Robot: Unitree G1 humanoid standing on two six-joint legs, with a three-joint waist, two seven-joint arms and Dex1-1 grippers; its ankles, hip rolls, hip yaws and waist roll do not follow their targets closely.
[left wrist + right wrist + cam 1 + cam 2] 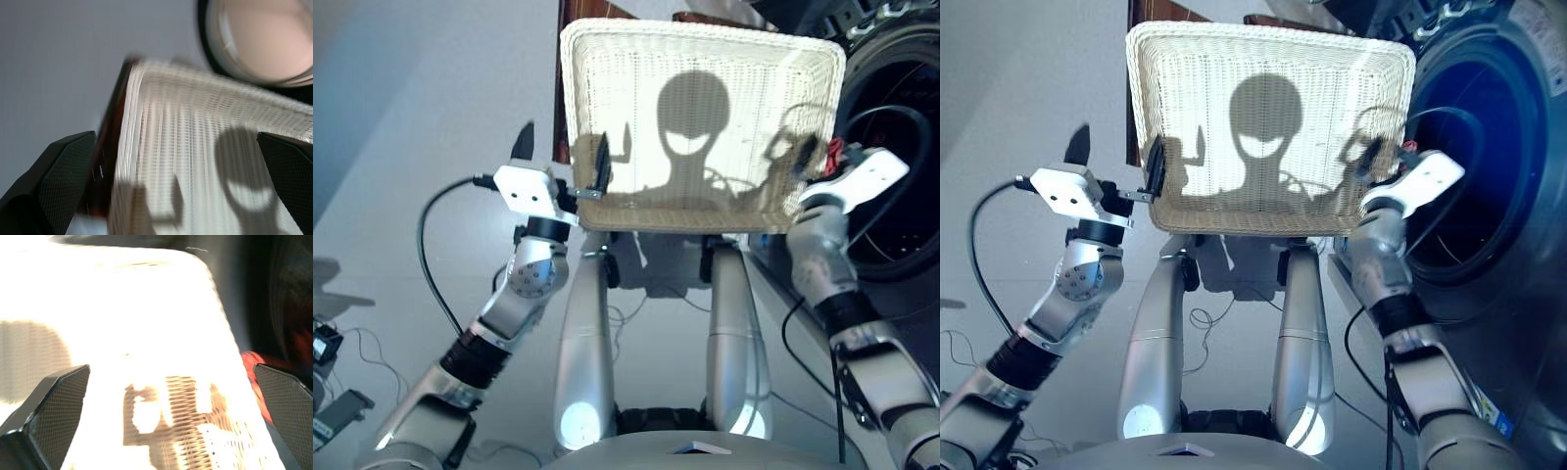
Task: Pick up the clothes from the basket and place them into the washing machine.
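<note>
A dark brown wooden stand (570, 117) shows along the basket's left edge. Loose cables (352, 345) trail over the grey floor (411, 117) beyond it.

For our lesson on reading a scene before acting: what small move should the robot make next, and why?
Probably draw both arms back from the basket. It shows only bare weave, no clothes, and the left gripper and right gripper are open and empty at its two sides. A red patch shows toward the washing machine.
</note>
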